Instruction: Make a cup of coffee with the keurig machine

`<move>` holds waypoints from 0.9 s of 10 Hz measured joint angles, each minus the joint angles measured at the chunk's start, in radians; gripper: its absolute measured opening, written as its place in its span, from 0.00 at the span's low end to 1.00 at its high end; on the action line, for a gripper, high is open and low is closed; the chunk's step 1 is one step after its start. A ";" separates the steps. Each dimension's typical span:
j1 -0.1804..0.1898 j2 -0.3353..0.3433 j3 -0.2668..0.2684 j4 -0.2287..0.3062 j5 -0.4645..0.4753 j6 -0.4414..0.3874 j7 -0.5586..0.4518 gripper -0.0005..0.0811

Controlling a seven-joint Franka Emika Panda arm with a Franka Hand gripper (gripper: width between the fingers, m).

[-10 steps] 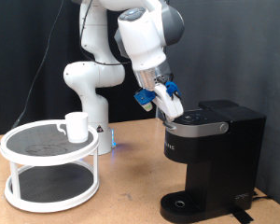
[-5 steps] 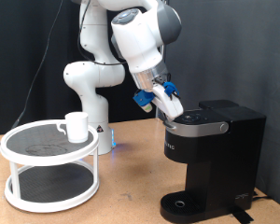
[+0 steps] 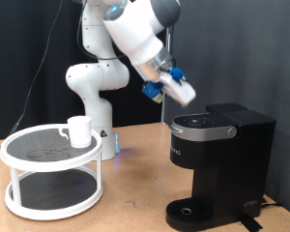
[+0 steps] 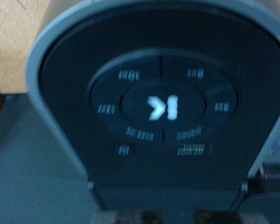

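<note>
The two-finger gripper (image 3: 184,93), fingers seemingly together and empty, hung above the tall matte-black keurig machine (image 3: 220,159) with its lid shut. The plain white ceramic cup (image 3: 79,130) sat far off on the round white two-tier stand (image 3: 50,174), so brewing risked spilling onto the drip base.
</note>
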 joint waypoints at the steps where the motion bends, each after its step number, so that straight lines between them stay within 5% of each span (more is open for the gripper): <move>1: 0.000 -0.015 0.000 0.010 0.002 -0.015 0.000 0.01; 4: 0.000 -0.020 0.000 -0.021 0.017 -0.003 -0.024 0.01; 9: 0.000 -0.191 0.008 -0.230 0.138 0.156 0.025 0.01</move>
